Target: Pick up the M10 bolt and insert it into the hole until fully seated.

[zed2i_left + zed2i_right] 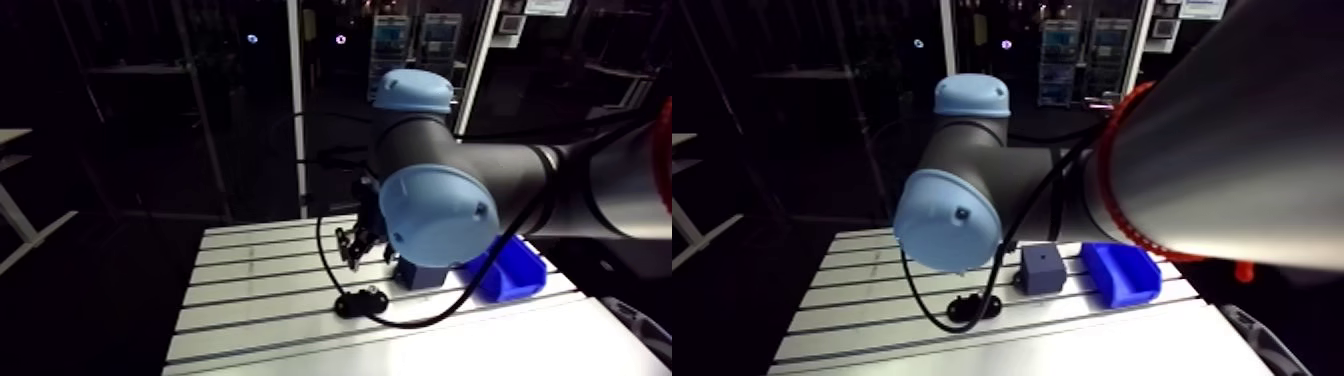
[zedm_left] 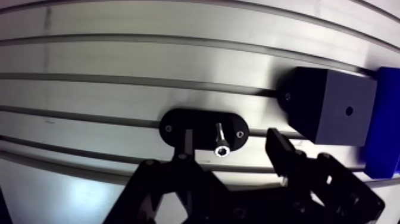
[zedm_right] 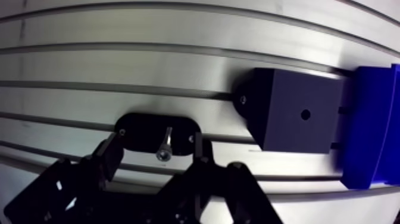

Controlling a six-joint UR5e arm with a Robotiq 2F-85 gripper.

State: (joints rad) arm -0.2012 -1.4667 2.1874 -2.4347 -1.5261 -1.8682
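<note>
In the wrist view a silver socket-head bolt point(image 2: 221, 143) stands in a black oval holder point(image 2: 172, 126) screwed to the slotted table. My gripper point(image 2: 232, 142) hangs above it, open. One finger point(image 2: 186, 142) stands on one side of the bolt and the other finger point(image 2: 281, 148) stands about as far from it on the other side. Neither touches the bolt. A dark grey block point(image 2: 330, 104) with a small hole point(image 2: 348, 111) in its top face stands beyond the holder, off to one side. In the arm view the gripper point(image 1: 355, 245) hovers over the holder point(image 1: 360, 300).
A blue bin point(image 3: 372, 125) stands right against the far side of the block; the arm view shows the bin point(image 1: 1122, 272) beside the block point(image 1: 1042, 268). Slotted aluminium table point(image 2: 119, 65) stretches away on the holder's other side. A black cable loops past the holder.
</note>
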